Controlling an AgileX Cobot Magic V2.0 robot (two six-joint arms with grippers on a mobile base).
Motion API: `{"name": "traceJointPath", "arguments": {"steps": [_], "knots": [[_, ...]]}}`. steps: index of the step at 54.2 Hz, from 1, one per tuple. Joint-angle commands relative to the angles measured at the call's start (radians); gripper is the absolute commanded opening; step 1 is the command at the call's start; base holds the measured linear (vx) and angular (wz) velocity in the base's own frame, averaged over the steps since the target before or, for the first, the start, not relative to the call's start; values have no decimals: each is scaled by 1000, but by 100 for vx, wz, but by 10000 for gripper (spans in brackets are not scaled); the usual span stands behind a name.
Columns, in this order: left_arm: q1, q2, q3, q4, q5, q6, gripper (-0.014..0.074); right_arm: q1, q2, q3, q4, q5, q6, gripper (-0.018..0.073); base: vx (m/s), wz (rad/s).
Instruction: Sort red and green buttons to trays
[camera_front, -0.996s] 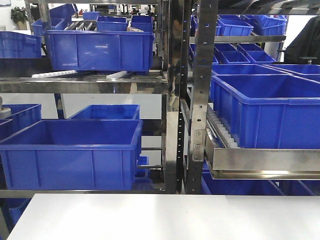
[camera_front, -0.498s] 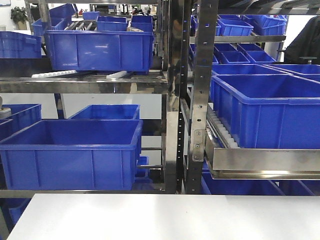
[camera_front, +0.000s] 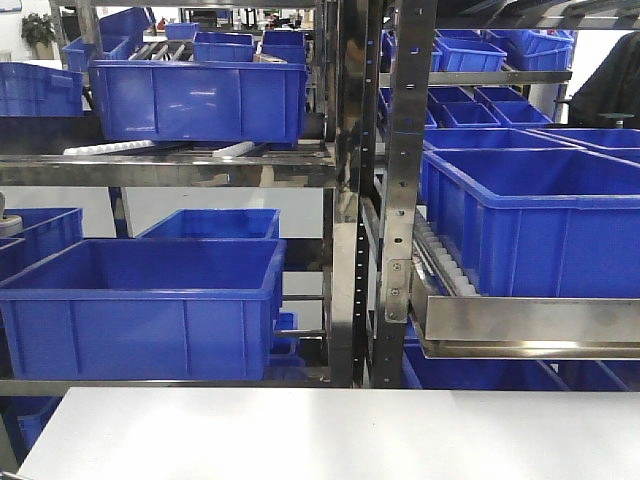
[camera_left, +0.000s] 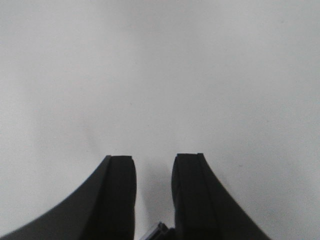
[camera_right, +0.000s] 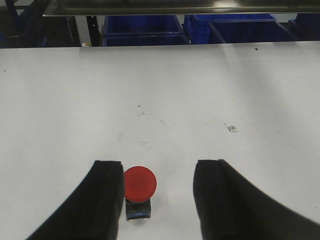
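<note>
Between the spread fingers of the right gripper (camera_right: 160, 170), in its wrist view, the red button (camera_right: 140, 183) stands upright on the white table (camera_right: 200, 90), its mushroom cap facing up over a dark switch body (camera_right: 137, 211). The jaws are wide and hold nothing. The button is not centred: its cap lies just beside, perhaps touching, the finger (camera_right: 107, 195) on the picture's left, while the other finger is well apart from it. That offset looks like the main risk. If the jaws close from this pose, the near finger would likely meet the cap first and shove the button across the smooth table, or tip it, because the cap overhangs the narrower body. A pinch landing on the round cap edge instead of the body could also let it squirt out. Shifting the gripper so the button sits midway would probably reduce that. The left gripper (camera_left: 154, 165) hangs over bare table with only a narrow gap between its fingers and a small dark and silver thing held in it. Neither the green button nor either tray shows in any view, and the front view gives only blue crates (camera_front: 140, 300) on steel racks behind the table, so a carry toward the red tray would begin with its place unseen.
</note>
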Motion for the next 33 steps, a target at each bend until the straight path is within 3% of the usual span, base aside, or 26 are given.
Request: {"name": "traceJointPath", "arguments": {"steps": [1,9,19,26,33], "knots": [[-1,-59,-15,-60,19,-7,0,-7,8,-31,-9,-63,21,404,0,0],[-1,-95,-15,-60,25,-7,0,-7,9,-31,-9,-40,22,407,0,0],[-1,-155,-15,-60,30,-8,0,-7,94,-31,-23,105,22,469,0,0],[-1,-188,-15,-60,25,-8,0,-7,182,-31,-46,-12,22,530,0,0],[-1,-199,-15,-60,13,-8,0,-7,307,-31,-6,-158,22,572,0,0]]}}
